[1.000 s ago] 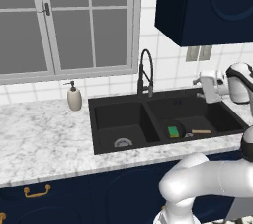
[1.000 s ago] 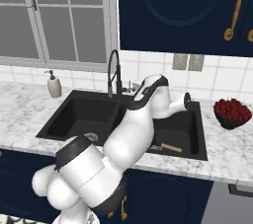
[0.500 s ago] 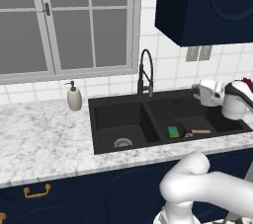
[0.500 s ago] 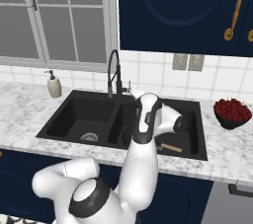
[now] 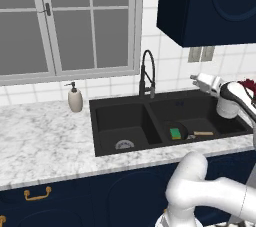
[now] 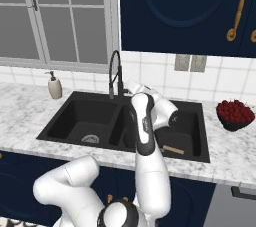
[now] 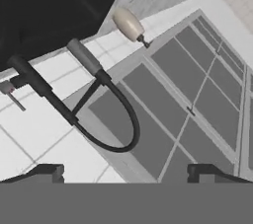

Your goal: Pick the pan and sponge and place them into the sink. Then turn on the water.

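The two-finger gripper (image 7: 127, 171) stands wide open and empty, its dark tips spread at the bottom of the hand view. From the left base view the gripper (image 5: 197, 79) hangs above the back right part of the black double-basin sink (image 5: 120, 106), level with the wall tiles and pointing across toward the tall black arched spring-neck faucet (image 5: 147, 72). In the hand view that faucet (image 7: 94, 99) lies ahead of the tips, rolled on its side with its arch curving toward the window; its base and a thin lever show at the left edge, near the dark basin. So the thing to be worked lies ahead of the gripper and to the arm's left, with a clear gap between them; nothing is touched yet.

The right basin holds the round black frying pan (image 5: 176, 131) with the small green-topped sponge (image 5: 175, 133) lying inside it; the pan's light-brown wooden handle (image 5: 203, 133) points to the right along the basin floor. The left basin holds nothing but its round metal drain (image 5: 124, 144). Both things seem placed, so turning on the water appears to be what remains.

On the marble tabletop (image 5: 45, 141) a beige soap bottle (image 5: 75, 98) stands left of the sink, and a dark bowl of red fruit (image 6: 233, 115) sits to its right.
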